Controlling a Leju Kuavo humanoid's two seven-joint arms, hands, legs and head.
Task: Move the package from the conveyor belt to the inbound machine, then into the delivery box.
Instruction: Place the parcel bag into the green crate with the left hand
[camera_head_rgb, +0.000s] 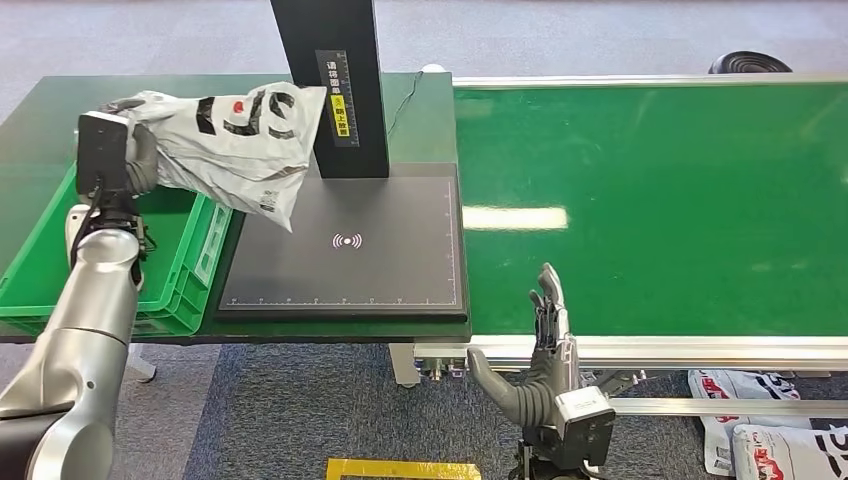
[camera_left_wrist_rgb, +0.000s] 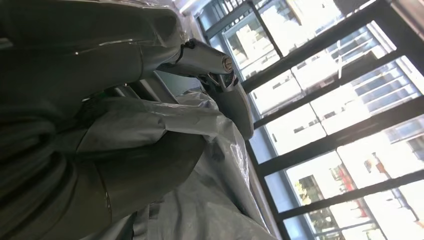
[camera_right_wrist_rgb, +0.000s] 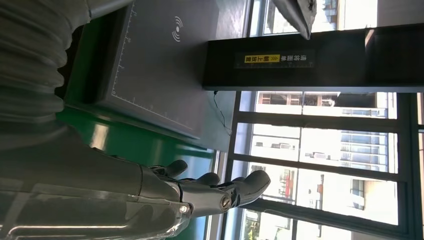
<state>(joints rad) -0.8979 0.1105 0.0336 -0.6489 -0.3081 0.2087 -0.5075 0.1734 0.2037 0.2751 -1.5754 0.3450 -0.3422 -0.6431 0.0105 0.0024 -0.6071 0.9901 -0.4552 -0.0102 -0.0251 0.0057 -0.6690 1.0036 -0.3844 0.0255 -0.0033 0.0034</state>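
**Package held over the green crate's edge**

Nearest, the right hand (camera_head_rgb: 545, 345) is raised at the front rail of the conveyor belt (camera_head_rgb: 650, 210), holding nothing; its fingers (camera_head_rgb: 549, 300) point upward, close together, with the thumb set apart. To its left lies the inbound machine's black scan pad (camera_head_rgb: 345, 245), with the machine's black post (camera_head_rgb: 335, 85) rising at its far side. Left of the pad sits the green delivery box (camera_head_rgb: 60, 255). Above the box's far edge, the left hand (camera_head_rgb: 135, 150) grips the grey-and-white plastic package (camera_head_rgb: 240, 140), fingers wrapped into its crumpled end. The package hangs in the air, its loose corner reaching over the pad's left edge.
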